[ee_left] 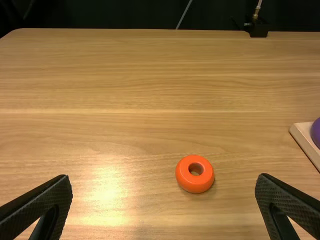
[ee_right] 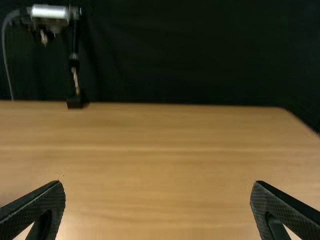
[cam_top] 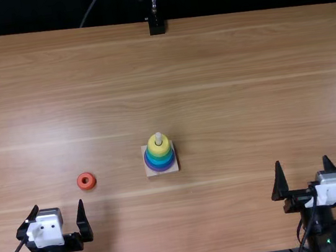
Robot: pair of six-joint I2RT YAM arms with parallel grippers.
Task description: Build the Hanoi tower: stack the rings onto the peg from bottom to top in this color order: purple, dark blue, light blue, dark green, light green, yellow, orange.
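Observation:
My left gripper (cam_top: 58, 209) stands open near the table's front left, with the orange ring (cam_top: 86, 181) lying flat just beyond it on the wood. In the left wrist view that ring (ee_left: 195, 174) lies ahead of the open left gripper (ee_left: 164, 186), touching neither finger. The peg (cam_top: 158, 137) stands on a square wooden base (cam_top: 174, 167) near the middle, its tip poking out above a yellow ring (cam_top: 154, 146); green, blue and purple rings are stacked below. At the front right my right gripper (cam_top: 303, 166) is open and holds nothing; the right wrist view shows the open gripper (ee_right: 157, 187) too.
A black mount (cam_top: 156, 26) stands at the middle of the table's far edge (cam_top: 252, 11). The corner of the peg's base (ee_left: 303, 131) and part of the purple ring (ee_left: 316, 132) show in the left wrist view.

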